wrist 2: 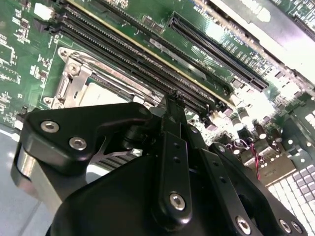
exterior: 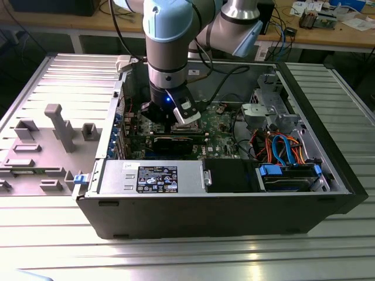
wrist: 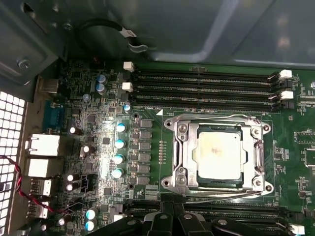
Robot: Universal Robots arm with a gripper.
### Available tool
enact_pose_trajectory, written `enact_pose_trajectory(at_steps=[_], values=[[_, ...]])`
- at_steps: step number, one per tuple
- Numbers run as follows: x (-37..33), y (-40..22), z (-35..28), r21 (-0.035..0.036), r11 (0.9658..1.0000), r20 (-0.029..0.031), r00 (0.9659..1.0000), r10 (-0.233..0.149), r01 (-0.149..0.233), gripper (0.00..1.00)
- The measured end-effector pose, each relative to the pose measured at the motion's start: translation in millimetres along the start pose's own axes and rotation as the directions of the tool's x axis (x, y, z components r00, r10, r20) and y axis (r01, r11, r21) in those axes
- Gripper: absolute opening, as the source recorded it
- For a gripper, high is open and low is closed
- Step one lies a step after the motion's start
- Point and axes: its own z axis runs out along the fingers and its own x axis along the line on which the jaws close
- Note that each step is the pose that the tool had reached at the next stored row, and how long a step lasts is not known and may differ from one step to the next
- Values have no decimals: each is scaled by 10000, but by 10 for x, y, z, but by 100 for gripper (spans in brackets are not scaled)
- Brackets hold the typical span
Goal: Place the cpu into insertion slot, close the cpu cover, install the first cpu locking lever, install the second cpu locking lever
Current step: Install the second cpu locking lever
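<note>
In the exterior view the arm [exterior: 169,70] stands in front of the socket area of the green board [exterior: 220,126], hiding it, and the arm's upper part runs off the picture's top edge. In the second wrist view the black gripper [wrist 2: 170,105] body covers most of the chip [wrist 2: 98,94] and its metal frame [wrist 2: 69,78]. In the first wrist view the picture's edge cuts off the gripper, so whether its fingers are parted cannot be told.
</note>
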Motion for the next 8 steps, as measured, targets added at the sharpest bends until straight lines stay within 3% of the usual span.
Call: enact_pose_trajectory(at_steps=[2, 3, 4, 5, 8], values=[[2, -11, 18, -9, 10000, -14, 10000, 2, -2, 11], [1, -14, 22, -57, 10000, -13, 10000, 1, -1, 11], [1, -15, 31, -297, 9996, 1, 10000, 4, -4, 11], [2, -16, 36, -373, 9993, 4, 10000, 5, -5, 11], [1, -16, 37, -400, 9992, 5, 10000, 5, -5, 11]])
